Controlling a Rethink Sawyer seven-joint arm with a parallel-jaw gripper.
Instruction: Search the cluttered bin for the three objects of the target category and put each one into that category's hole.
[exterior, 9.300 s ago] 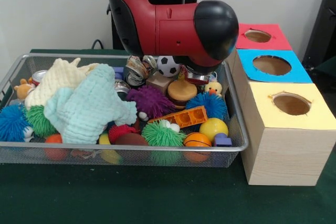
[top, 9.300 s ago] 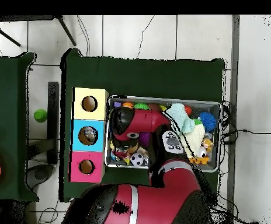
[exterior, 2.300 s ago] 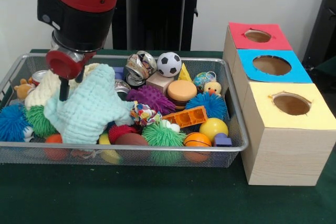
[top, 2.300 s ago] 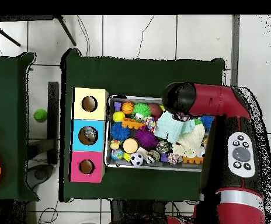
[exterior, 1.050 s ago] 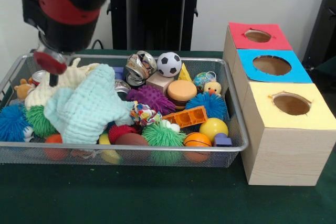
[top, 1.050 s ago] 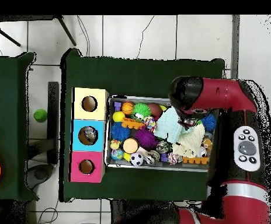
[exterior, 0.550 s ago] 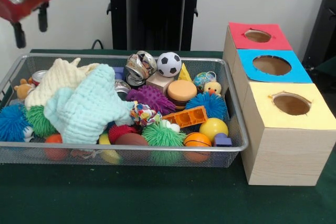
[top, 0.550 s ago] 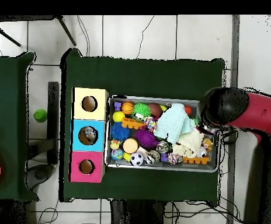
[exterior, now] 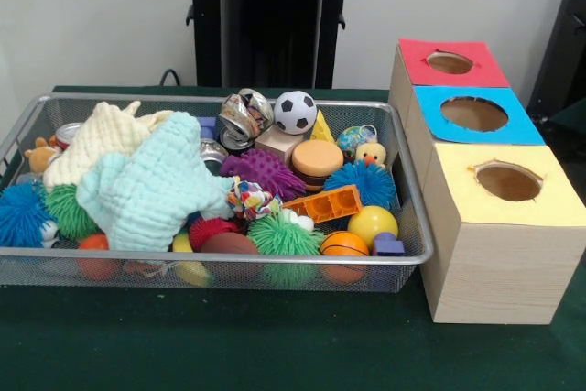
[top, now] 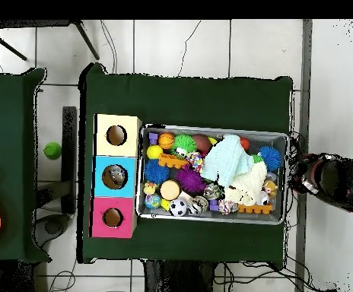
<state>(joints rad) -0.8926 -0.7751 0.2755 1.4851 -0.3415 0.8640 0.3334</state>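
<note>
The wire bin (exterior: 229,261) (top: 210,220) is packed with toys. A mint cloth (exterior: 151,190) (top: 224,161) and a cream cloth (exterior: 96,139) (top: 248,182) cover its left half in the front view. Crushed cans (exterior: 240,116), a soccer ball (exterior: 294,112), a burger toy (exterior: 317,160), an orange brick (exterior: 325,203) and spiky balls lie beside them. Three boxes have a red hole (exterior: 450,62), a blue hole (exterior: 473,114) and a yellow hole (exterior: 508,180). My arm (top: 338,181) is outside the bin's end in the overhead view, its gripper (top: 310,176) an unclear dark shape.
A black stand (exterior: 270,16) rises behind the bin. Something grey sits inside the blue box's hole (top: 115,176). A green ball (top: 52,150) lies on the floor between this table and a second green table (top: 4,152).
The arm has risen from above the cloths and swung out past the bin's end, leaving the front view. The cloths and other toys lie as before, but a colourful knotted toy now lies beside the mint cloth.
</note>
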